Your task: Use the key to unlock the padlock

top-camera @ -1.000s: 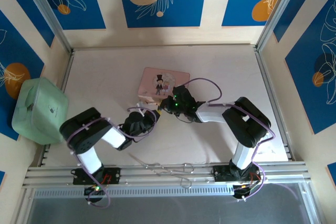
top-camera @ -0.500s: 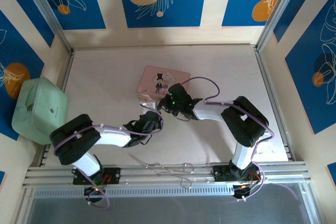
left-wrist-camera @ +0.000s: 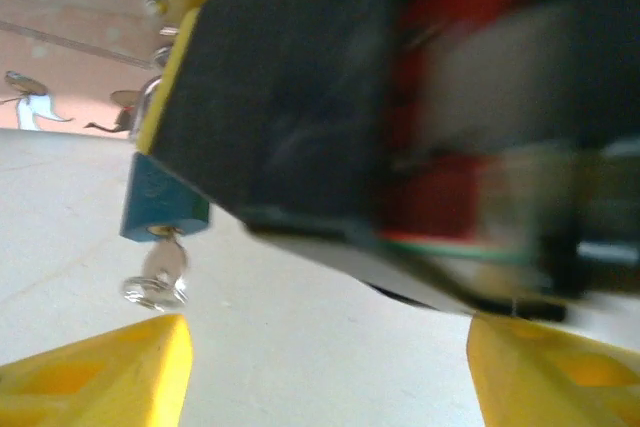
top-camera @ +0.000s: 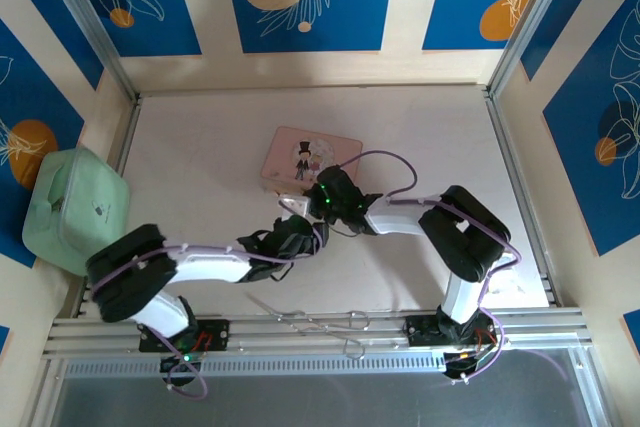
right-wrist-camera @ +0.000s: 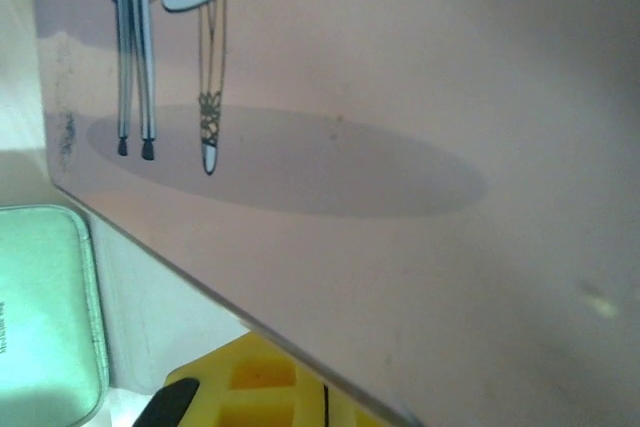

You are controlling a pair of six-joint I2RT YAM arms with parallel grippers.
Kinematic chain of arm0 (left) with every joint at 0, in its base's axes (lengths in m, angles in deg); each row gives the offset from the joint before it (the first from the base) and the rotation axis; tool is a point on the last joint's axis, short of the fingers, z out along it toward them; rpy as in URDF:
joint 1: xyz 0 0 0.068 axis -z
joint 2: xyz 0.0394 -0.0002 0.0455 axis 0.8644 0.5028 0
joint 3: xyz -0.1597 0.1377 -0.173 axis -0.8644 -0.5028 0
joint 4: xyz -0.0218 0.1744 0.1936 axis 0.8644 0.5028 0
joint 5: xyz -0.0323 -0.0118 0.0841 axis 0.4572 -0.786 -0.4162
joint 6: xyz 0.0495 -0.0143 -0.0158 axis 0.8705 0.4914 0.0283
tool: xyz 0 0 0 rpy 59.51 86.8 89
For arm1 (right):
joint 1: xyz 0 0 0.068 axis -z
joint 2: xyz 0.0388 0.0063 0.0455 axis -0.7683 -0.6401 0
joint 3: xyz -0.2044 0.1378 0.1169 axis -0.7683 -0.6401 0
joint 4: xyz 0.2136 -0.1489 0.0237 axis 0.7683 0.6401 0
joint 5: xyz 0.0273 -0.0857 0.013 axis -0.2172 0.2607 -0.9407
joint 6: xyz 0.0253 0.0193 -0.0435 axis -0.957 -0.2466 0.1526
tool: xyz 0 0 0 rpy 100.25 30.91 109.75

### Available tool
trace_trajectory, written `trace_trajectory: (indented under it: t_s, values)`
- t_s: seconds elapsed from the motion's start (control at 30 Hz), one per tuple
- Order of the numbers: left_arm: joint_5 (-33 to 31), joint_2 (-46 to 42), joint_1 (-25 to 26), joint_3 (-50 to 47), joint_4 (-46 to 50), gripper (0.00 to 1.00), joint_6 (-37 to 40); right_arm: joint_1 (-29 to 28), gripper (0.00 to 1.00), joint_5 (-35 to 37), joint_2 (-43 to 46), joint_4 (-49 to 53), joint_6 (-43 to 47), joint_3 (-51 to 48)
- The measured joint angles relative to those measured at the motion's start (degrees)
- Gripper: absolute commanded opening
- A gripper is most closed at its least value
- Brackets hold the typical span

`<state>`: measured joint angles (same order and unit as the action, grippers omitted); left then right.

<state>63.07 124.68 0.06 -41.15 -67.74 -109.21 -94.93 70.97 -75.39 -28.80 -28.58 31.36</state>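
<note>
**Q:** Overhead view. Where do the two arms meet?

**A:** Just in front of the near edge of the pink tin (top-camera: 310, 152), about the middle of the surface (top-camera: 200, 137). The left arm reaches in from the lower left and the right arm from the lower right. Their ends lie just beside each other. A green case (top-camera: 70, 209) stands at the left margin, well apart. Thin wire pieces (top-camera: 310, 322) lie on the front rail.

**Q:** Left wrist view. What state are the left fingers (left-wrist-camera: 100, 377) in?

**A:** Spread wide, with one yellow tip at each lower corner and bare surface between them. They hold nothing.

**Q:** And the padlock (left-wrist-camera: 163, 197)?

**A:** Upper left of that view. It is a small blue body, raised off the surface. Its silver shackle runs up beside the yellow edge of the right fingers (left-wrist-camera: 172, 67). The key (left-wrist-camera: 158, 282) sits in its underside and hangs down. Both lie ahead of the left fingers and apart from them, with the tin behind.

**Q:** Right wrist view. Are the right fingers closed?

**A:** Closed. One yellow finger shows at the bottom edge, close under the tin's printed face. Whether they clamp the shackle cannot be told. In the left wrist view the dark, blurred wrist body covers the point of contact.
</note>
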Motion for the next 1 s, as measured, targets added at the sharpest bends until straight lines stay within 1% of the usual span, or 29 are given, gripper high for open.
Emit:
trace_trajectory:
  t_s: [0.07,0.13,0.2,0.27,0.37,0.43,0.53,0.6,0.73,0.87,1.0]
  values:
    - [2.1,-5.7,-0.1,0.3,4.3,0.63,-3.0,0.9,0.0,-2.2,0.2,-3.0,2.1,-1.5]
    - [3.9,-12.1,-1.5,0.3,8.5,0.58,-6.5,1.7,0.0,-4.1,0.6,-5.3,4.1,-2.9]
    - [6.1,-18.3,-4.2,0.1,11.8,0.5,-10.0,2.2,0.0,-5.7,1.3,-6.5,5.8,-4.3]
    - [8.6,-24.4,-8.0,-1.3,14.2,0.45,-13.2,2.3,0.0,-7.0,2.2,-6.5,7.2,-5.3]
    - [12.1,-30.3,-12.9,-4.5,17.4,0.44,-16.8,2.2,0.0,-7.9,2.9,-5.9,8.2,-6.0]
    - [14.2,-31.7,-15.1,-6.2,19.3,0.44,-18.1,2.2,0.0,-8.2,3.0,-6.1,8.6,-6.3]
    - [17.0,-31.7,-16.4,-8.4,19.4,0.45,-19.2,2.3,0.0,-8.7,3.1,-8.2,8.9,-7.3]
    - [19.0,-30.5,-16.7,-9.9,17.3,0.42,-20.3,2.6,0.0,-10.0,3.3,-10.4,9.0,-8.6]
    - [23.1,-24.7,-16.9,-12.5,10.6,0.4,-22.9,3.3,0.0,-11.8,3.4,-12.5,9.5,-9.7]
    - [25.7,-20.0,-17.0,-13.1,4.0,0.39,-24.9,3.5,0.0,-12.4,3.2,-13.5,9.6,-10.1]
    - [28.8,-13.7,-17.5,-13.1,-5.0,0.38,-26.8,3.6,0.0,-12.7,3.1,-14.7,9.7,-10.4]
